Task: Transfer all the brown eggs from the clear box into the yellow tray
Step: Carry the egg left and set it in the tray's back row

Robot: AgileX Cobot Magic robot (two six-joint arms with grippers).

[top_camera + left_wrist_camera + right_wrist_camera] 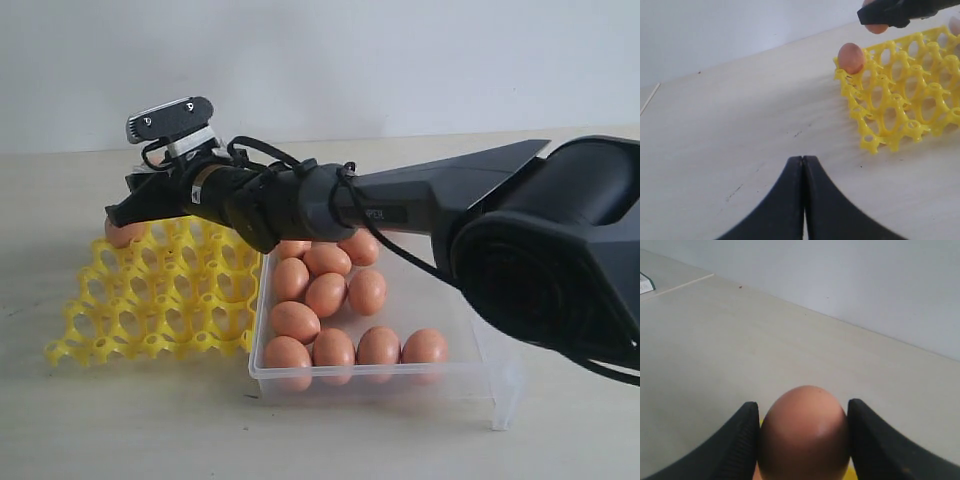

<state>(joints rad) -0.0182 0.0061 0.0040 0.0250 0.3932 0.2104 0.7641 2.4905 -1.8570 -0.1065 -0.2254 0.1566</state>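
- The right gripper (803,407) pinches one brown egg, the held egg (805,440), with a finger pressed against each flank of the shell.
- The held egg hangs just above the yellow tray (152,344), over the tray's far corner region. I cannot tell which cup it is lined up with.
- A seated egg (851,57) already sits in the tray's corner cup, just beside the spot under the held egg.
- The rest of the brown eggs (325,293), about eleven that can be seen, lie loose in the clear box (470,390). The box stands just beside the tray and seems to touch it.
- The left gripper (802,162) is pressed together and carries nothing. It sits well above the counter (740,125), apart from the tray's near corner.
- Handling, as a judgement: each egg is light and stiff, but the shell is thin and brittle, and it is smooth and rounded enough to squirt out of a tight pinch.
- The best hold is probably across the widest part with gentle pressure, as here.
- Let go only once the egg rests in a cup, keeping clear of the pointed posts and the seated egg.
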